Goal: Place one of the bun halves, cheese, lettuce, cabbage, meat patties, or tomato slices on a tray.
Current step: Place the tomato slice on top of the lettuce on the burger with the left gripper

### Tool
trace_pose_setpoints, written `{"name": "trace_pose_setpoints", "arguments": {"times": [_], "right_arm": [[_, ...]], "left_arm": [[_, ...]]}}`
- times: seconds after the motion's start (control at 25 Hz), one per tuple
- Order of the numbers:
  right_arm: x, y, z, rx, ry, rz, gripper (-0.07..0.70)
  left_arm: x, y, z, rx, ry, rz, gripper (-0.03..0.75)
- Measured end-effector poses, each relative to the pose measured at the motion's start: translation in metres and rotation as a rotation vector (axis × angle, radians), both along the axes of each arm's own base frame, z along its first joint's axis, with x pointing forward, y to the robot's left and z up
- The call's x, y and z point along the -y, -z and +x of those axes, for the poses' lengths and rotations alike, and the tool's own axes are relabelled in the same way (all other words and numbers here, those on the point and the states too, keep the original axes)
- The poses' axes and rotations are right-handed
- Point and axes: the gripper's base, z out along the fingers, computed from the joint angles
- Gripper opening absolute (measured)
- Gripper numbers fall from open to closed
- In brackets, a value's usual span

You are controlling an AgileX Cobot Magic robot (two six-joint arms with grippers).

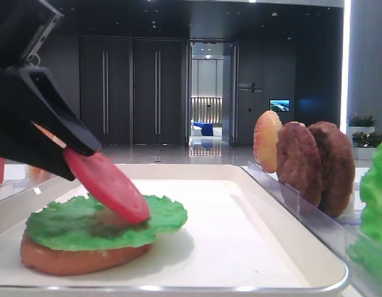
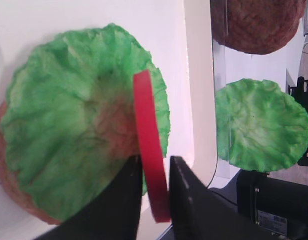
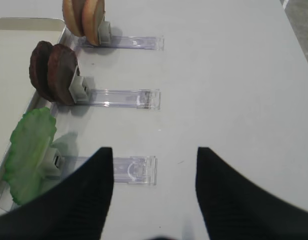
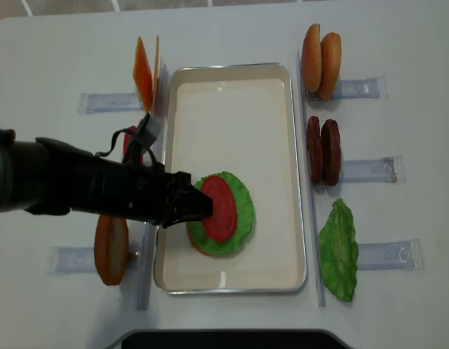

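A red tomato slice [image 1: 107, 185] hangs tilted between the black fingers of my left gripper [image 1: 79, 158], its lower edge resting on the lettuce [image 1: 85, 226]. That leaf lies on a bun half [image 1: 73, 260] in the near part of the white tray [image 1: 240, 235]. In the left wrist view the tomato slice [image 2: 149, 150] stands edge-on between the left gripper's [image 2: 154, 167] fingers, over the lettuce [image 2: 69, 125]. From above, the slice [image 4: 220, 207] covers the middle of the leaf [image 4: 242, 211]. My right gripper [image 3: 154, 155] is open over bare table, holding nothing.
Right of the tray, clear holders [image 3: 119, 97] carry two bun halves [image 4: 320, 51], two meat patties [image 4: 322, 150] and a spare lettuce leaf [image 4: 339, 251]. On the tray's left stand cheese [image 4: 144, 73] and another bun half [image 4: 111, 249].
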Motion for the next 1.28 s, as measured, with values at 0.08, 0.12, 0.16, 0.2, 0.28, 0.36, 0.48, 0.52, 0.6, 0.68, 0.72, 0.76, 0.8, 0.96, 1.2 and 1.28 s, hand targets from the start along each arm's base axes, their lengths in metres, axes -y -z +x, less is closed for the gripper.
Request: {"name": "trace_pose_setpoints", "arguments": {"times": [0.08,0.12,0.16,0.2,0.28,0.36,0.48,0.52,0.6,0.68,0.72,0.76,0.8,0.96,1.2,1.28], "right_arm": [[0.000,0.000,0.000,0.000,0.000,0.000,0.360],[0.000,0.000,0.000,0.000,0.000,0.000,0.360],[0.000,0.000,0.000,0.000,0.000,0.000,0.360],[0.000,0.000,0.000,0.000,0.000,0.000,0.360],[0.000,0.000,0.000,0.000,0.000,0.000,0.360],[0.000,0.000,0.000,0.000,0.000,0.000,0.360],[0.000,0.000,0.000,0.000,0.000,0.000,0.360],[0.000,0.000,0.000,0.000,0.000,0.000,0.360],[0.000,0.000,0.000,0.000,0.000,0.000,0.360],[0.000,0.000,0.000,0.000,0.000,0.000,0.360],[0.000,0.000,0.000,0.000,0.000,0.000,0.360],[0.000,0.000,0.000,0.000,0.000,0.000,0.360],[0.000,0.000,0.000,0.000,0.000,0.000,0.360],[0.000,0.000,0.000,0.000,0.000,0.000,0.360],[0.000,0.000,0.000,0.000,0.000,0.000,0.360],[0.000,0.000,0.000,0.000,0.000,0.000,0.360]], "left_arm": [[0.000,0.000,0.000,-0.009,-0.008,-0.002,0.223],[0.000,0.000,0.000,-0.014,-0.012,-0.003,0.265],[0.000,0.000,0.000,-0.020,-0.017,-0.004,0.305],[0.000,0.000,0.000,-0.024,-0.021,-0.005,0.332],[0.000,0.000,0.000,-0.036,-0.031,-0.007,0.375],[0.000,0.000,0.000,-0.052,-0.042,-0.008,0.391],[0.000,0.001,-0.001,-0.087,-0.056,-0.003,0.398],[0.000,0.000,0.000,-0.099,-0.059,0.002,0.400],[0.000,-0.002,0.002,-0.119,-0.052,0.015,0.400],[0.001,-0.006,0.005,-0.140,-0.041,0.024,0.414],[0.002,-0.009,0.008,-0.150,-0.034,0.032,0.429],[0.002,-0.012,0.010,-0.161,-0.036,0.041,0.444],[0.002,-0.014,0.013,-0.171,-0.034,0.058,0.462],[-0.001,-0.021,0.017,-0.191,-0.026,0.137,0.497],[-0.005,-0.035,0.018,-0.187,-0.038,0.203,0.502],[-0.006,-0.042,0.020,-0.173,-0.037,0.211,0.503]]}}
